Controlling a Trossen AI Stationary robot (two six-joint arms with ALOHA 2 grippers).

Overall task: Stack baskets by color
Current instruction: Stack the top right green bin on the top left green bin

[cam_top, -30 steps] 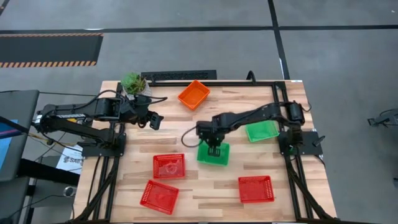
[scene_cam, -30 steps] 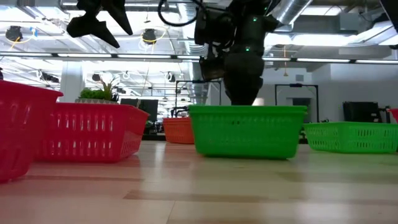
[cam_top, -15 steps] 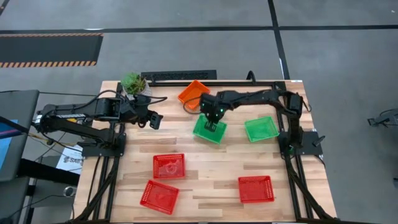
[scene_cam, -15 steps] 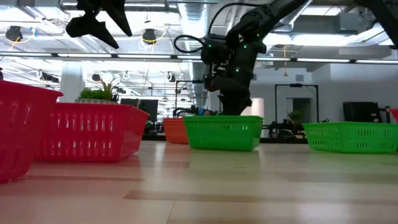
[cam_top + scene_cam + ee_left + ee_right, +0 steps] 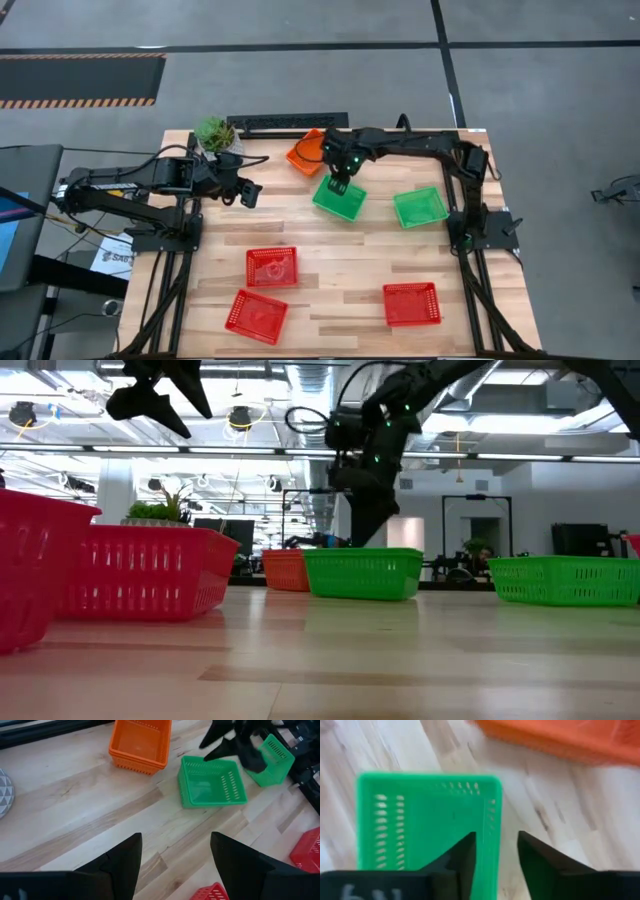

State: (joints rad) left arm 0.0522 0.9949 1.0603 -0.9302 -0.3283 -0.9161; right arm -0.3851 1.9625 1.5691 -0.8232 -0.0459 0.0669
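A green basket (image 5: 340, 202) (image 5: 420, 820) sits flat on the table just in front of the orange basket (image 5: 303, 155) (image 5: 140, 745). My right gripper (image 5: 341, 186) (image 5: 496, 852) hangs over its far rim, pointing steeply down. It is open, one finger inside and one outside the wall, with a gap on both sides. A second green basket (image 5: 420, 207) rests on the table to the right. Three red baskets (image 5: 272, 266) (image 5: 256, 315) (image 5: 411, 303) lie separately nearer the front. My left gripper (image 5: 248, 193) (image 5: 175, 860) waits open, raised over the table's far left.
A green plant in a white pot (image 5: 215, 133) stands at the far left corner, close to my left arm. Bare wood lies between the green baskets and the red ones. A black frame (image 5: 290, 120) runs along the table's far edge.
My right gripper has swung from the table's middle toward the far edge, taking the green basket with it. The basket now rests beside the orange basket, turned slightly. My left arm has kept still.
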